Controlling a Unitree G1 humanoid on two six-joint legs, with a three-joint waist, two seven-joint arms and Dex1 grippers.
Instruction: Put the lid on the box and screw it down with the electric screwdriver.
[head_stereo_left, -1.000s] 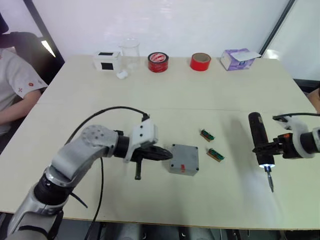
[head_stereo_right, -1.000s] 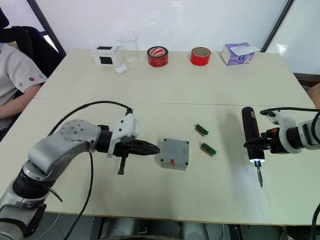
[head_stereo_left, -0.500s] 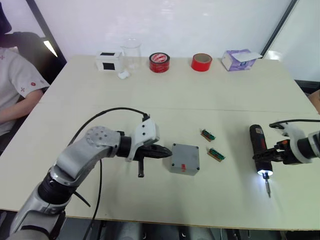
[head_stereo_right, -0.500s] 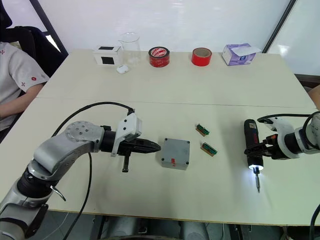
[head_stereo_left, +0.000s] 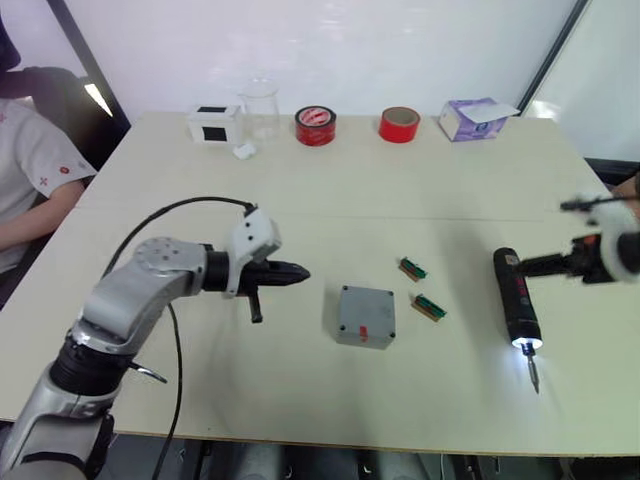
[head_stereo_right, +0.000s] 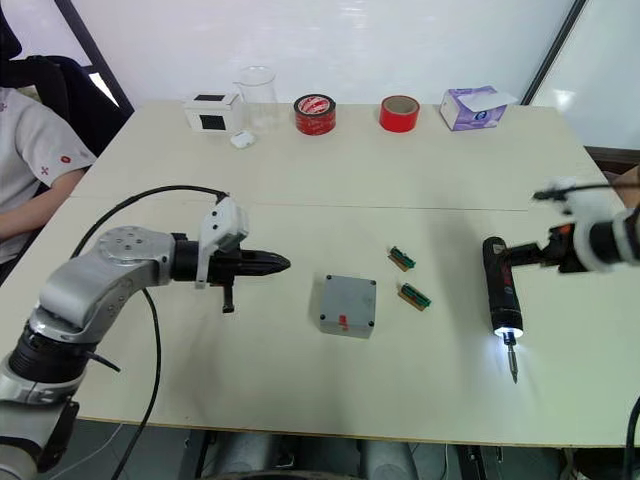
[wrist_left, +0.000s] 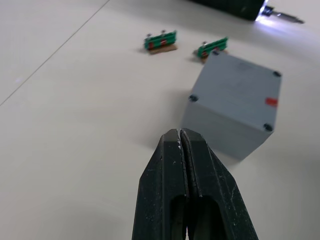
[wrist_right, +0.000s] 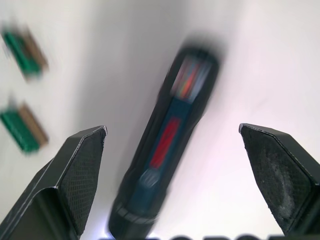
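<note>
Above the table's near half, the left gripper (head_stereo_right: 280, 265) hovered with fingers pressed together, gripping nothing, tips pointing toward the box (head_stereo_right: 348, 306), which sat apart from it. The lid (wrist_left: 240, 95) was already seated on the box, screws showing at its corners. The right gripper (head_stereo_left: 536, 265) was spread wide, empty, just beside the back end of the electric screwdriver (head_stereo_right: 499, 294). The driver lay flat on the table (head_stereo_right: 330, 180), tip light on. Two small green strips (head_stereo_right: 409, 279) lay between box and driver.
</note>
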